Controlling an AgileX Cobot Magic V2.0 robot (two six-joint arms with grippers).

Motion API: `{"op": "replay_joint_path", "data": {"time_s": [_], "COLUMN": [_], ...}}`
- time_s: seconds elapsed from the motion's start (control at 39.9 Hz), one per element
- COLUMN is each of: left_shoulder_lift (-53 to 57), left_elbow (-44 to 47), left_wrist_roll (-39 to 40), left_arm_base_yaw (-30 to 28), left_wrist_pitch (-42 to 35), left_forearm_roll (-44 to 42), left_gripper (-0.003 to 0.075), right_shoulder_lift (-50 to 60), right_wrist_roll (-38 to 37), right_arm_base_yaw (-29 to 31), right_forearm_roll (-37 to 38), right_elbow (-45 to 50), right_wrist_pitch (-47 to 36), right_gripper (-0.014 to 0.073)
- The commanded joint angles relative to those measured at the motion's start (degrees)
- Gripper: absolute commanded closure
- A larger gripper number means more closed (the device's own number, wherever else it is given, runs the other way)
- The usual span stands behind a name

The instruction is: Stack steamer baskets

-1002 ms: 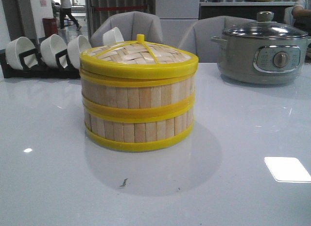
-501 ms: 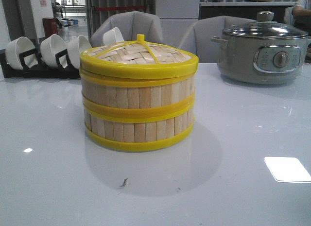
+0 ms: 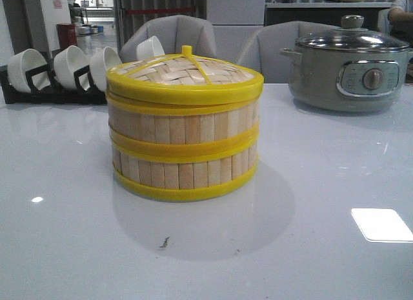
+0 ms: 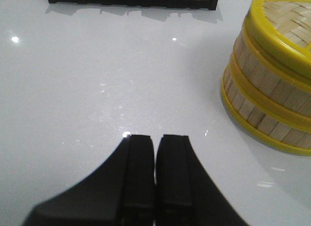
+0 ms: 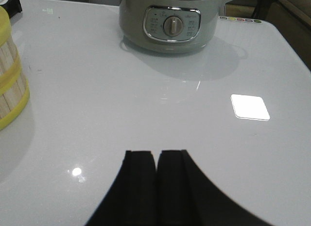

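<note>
Glossy white surface (image 3: 310, 261), bearing a flat white square patch near the front right. Left gripper (image 4: 155, 138): jaws pressed together, empty, hovering over bare surface beside the stack. Right gripper (image 5: 155, 154): jaws pressed together, empty. Steamer baskets (image 3: 184, 151): two, stacked upright at centre, capped by a woven lid (image 3: 184, 77). Grey electric pot (image 3: 348, 71): far right. White cups in a black rack (image 3: 64, 71): far left.

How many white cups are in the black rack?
4 show. Three cups sit in a row in the rack; a fourth peeks from behind the lid. More may be hidden.
</note>
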State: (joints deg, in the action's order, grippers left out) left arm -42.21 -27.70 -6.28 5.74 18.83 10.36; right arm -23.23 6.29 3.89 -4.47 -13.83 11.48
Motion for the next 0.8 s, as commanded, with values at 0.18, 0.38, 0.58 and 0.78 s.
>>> {"op": "replay_joint_path", "data": {"time_s": [0.18, 0.38, 0.58, 0.78], "left_shoulder_lift": [5.10, 16.61, 28.74, 37.33], "left_elbow": [-1.61, 3.61, 12.43, 22.64], "left_wrist_roll": [-0.14, -0.14, -0.14, -0.14], "left_arm_base_yaw": [0.49, 0.49, 0.49, 0.49], "left_wrist_pitch": [-6.93, -13.74, -16.55, -23.24], "left_forearm_roll": [-4.36, -3.51, -4.44, -4.44], "left_gripper": [0.0636, 0.0636, 0.0636, 0.0636], "right_shoulder_lift": [-0.08, -0.08, -0.08, -0.08], "right_wrist_roll": [0.27, 0.27, 0.27, 0.27], "right_arm_base_yaw": [0.32, 0.32, 0.32, 0.32], "right_forearm_roll": [0.50, 0.50, 0.50, 0.50], "right_elbow": [-1.69, -1.69, -1.69, -1.69], "right_wrist_pitch": [-5.03, -5.03, -5.03, -5.03], "right_gripper": [0.0565, 0.0565, 0.0565, 0.0565]}}
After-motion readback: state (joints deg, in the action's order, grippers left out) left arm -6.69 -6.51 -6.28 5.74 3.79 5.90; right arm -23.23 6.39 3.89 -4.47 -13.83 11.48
